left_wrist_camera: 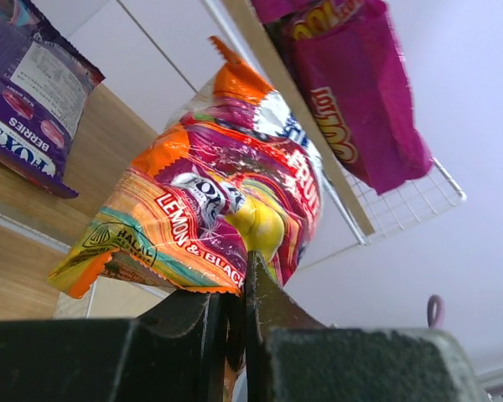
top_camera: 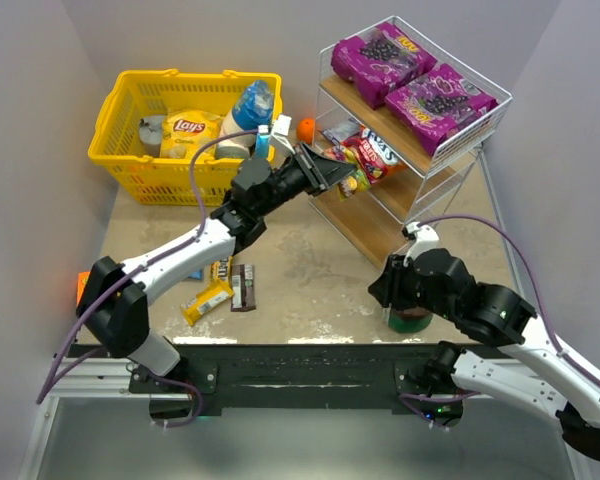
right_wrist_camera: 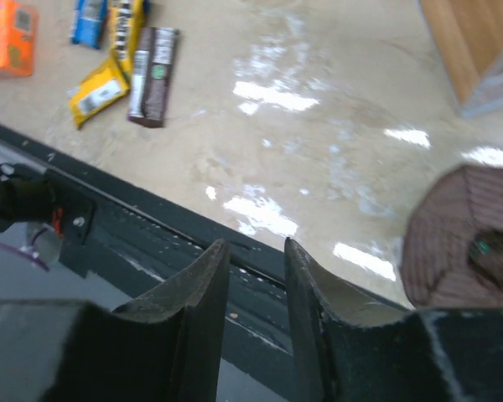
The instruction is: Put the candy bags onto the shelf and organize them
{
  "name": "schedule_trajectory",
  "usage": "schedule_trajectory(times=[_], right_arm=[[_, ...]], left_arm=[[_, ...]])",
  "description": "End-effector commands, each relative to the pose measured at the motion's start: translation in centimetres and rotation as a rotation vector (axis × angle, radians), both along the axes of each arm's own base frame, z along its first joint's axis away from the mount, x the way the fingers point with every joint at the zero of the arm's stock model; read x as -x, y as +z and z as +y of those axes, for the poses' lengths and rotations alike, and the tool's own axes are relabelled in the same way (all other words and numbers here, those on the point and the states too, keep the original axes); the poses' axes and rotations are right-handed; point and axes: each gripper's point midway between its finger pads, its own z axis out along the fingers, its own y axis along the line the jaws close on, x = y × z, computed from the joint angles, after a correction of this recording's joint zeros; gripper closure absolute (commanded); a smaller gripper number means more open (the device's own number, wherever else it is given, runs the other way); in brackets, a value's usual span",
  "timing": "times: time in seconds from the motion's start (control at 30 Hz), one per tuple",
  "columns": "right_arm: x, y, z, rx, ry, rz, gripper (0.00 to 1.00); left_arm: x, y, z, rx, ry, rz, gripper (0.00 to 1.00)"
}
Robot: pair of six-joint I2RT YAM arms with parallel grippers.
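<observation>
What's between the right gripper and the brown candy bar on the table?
Nothing: the right wrist view shows only bare, glossy tabletop between the right gripper and the brown candy bar. The top view agrees.

There were two large glossy purple candy bags (top_camera: 382,55), one white wire shelf (top_camera: 500,102) with three slanted wooden tiers, four small packets (top_camera: 206,301) on the beige table (top_camera: 310,270), one yellow plastic basket (top_camera: 120,112) and one flat orange box (top_camera: 82,288).

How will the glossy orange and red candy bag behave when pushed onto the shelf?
Probably floppy: the glossy orange and red candy bag creases around its pinched edge. Likely slippery, as its film shines. It may slide on the smooth wooden shelf.
</observation>
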Motion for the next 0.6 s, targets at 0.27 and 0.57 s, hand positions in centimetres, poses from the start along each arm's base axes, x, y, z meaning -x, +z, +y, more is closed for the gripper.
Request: schedule_trajectory(times=[0.27,0.57], right_arm=[[-0.1,2.5,-8.0,-0.023,-0.348,-0.095,0.75],[-0.2,3.9,-9.1,-0.037,-0.39,-0.126,0.69]], left_arm=[[-1.7,1.6,-3.4,0.151,0.084,0.0,0.96],[-2.7,1.4,-5.8,0.202,0.131,0.071,0.96]])
